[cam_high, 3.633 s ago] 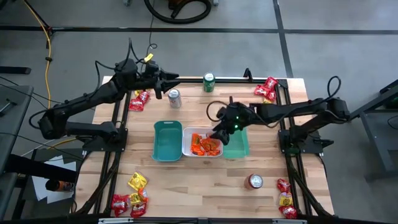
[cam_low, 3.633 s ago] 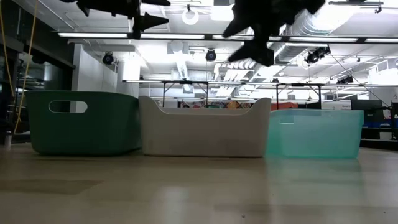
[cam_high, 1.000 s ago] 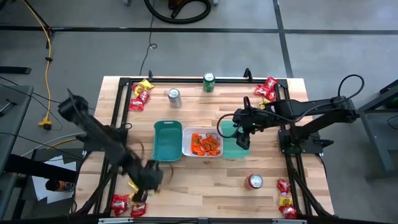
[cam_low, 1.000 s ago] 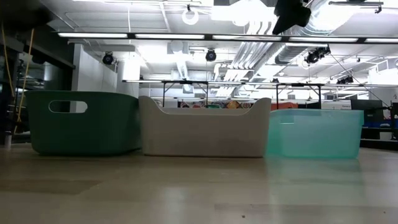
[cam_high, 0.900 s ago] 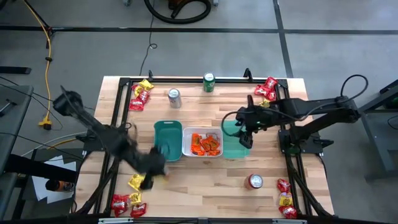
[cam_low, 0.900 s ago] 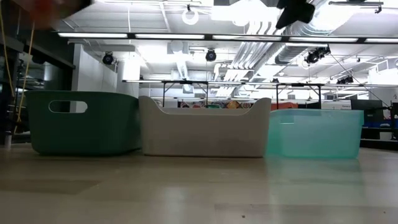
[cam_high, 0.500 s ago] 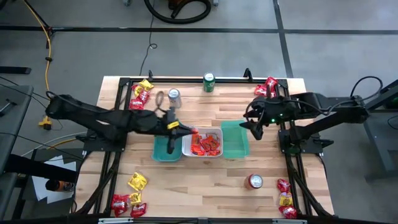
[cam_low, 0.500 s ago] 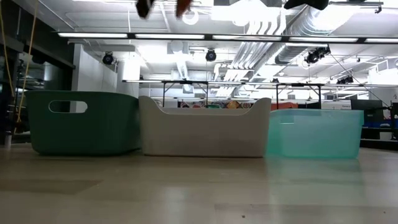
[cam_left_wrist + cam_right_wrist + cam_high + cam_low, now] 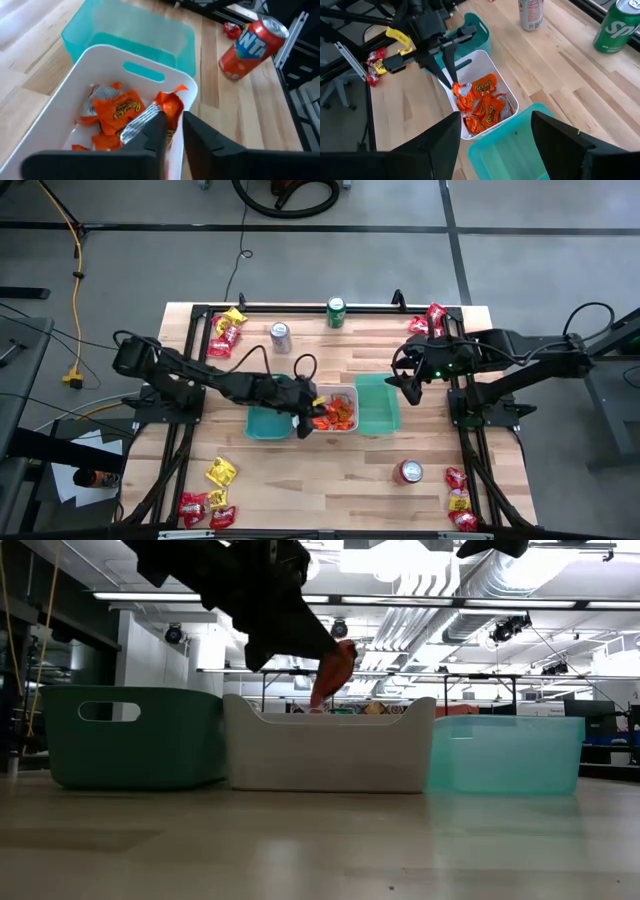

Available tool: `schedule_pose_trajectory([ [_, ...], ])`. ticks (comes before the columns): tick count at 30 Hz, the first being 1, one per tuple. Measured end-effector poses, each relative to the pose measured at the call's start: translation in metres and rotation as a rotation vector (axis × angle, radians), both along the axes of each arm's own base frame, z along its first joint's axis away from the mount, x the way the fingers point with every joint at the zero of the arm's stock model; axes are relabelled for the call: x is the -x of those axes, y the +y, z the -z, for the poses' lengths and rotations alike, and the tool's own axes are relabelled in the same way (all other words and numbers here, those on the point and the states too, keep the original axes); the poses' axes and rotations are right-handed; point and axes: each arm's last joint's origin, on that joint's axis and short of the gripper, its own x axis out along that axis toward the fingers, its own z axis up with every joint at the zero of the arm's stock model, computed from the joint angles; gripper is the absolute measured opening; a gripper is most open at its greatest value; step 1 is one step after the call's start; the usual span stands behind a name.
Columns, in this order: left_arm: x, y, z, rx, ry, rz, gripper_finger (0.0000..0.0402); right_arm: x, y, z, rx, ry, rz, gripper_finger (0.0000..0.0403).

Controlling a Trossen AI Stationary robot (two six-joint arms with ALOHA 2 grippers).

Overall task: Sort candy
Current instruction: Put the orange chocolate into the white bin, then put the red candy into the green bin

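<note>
Three trays stand side by side mid-table: dark green (image 9: 258,424), white (image 9: 343,424) and light teal (image 9: 378,404). The white tray holds several orange candy packets (image 9: 485,107). My left gripper (image 9: 311,418) reaches from the table's left over the white tray's left end, shut on one orange candy packet (image 9: 335,670). My right gripper (image 9: 407,383) hangs open beside the light teal tray's right rim, with nothing between its fingers (image 9: 420,150). My left gripper pinches the orange packet's upper end (image 9: 167,106) between its two fingertips. The fingers slant down from the table's left. The packet hangs below the tips, lower end (image 9: 320,698) at the white tray's rim height, over the packets inside.
Soda cans stand upright: green (image 9: 336,312) and silver (image 9: 280,336) at the far side, red (image 9: 410,471) near the front. Heaps of red and yellow candy lie at the far left (image 9: 226,332), far right (image 9: 432,320), near left (image 9: 210,495) and near right (image 9: 458,500) corners.
My left gripper has swung from the near-left candy heap up and toward the far edge, then down over the white tray, carrying the orange packet with it. My right gripper has drawn off the light teal tray toward the table's right edge, then kept still.
</note>
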Motion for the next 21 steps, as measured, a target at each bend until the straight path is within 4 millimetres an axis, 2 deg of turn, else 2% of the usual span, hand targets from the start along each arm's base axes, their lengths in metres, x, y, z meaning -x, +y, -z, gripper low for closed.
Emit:
schedule_pose_trajectory([
  [4, -0.001, 0.005, -0.011, 0.0, -0.003, -0.014, 0.0115, 0.0, 0.0, 0.0, 0.001, 0.005, -0.001, 0.0236],
  [11, 0.008, 0.013, -0.05, -0.001, -0.056, -0.033, 0.0207, 0.001, 0.0, 0.001, 0.002, 0.008, -0.001, 0.0236],
  [15, 0.02, 0.016, -0.071, 0.01, -0.107, -0.04, 0.0226, 0.001, 0.0, 0.001, 0.006, 0.012, -0.004, 0.0236],
  [21, 0.034, 0.009, -0.087, 0.061, -0.142, 0.013, 0.0227, 0.001, 0.0, 0.001, 0.008, 0.013, -0.006, 0.0236],
])
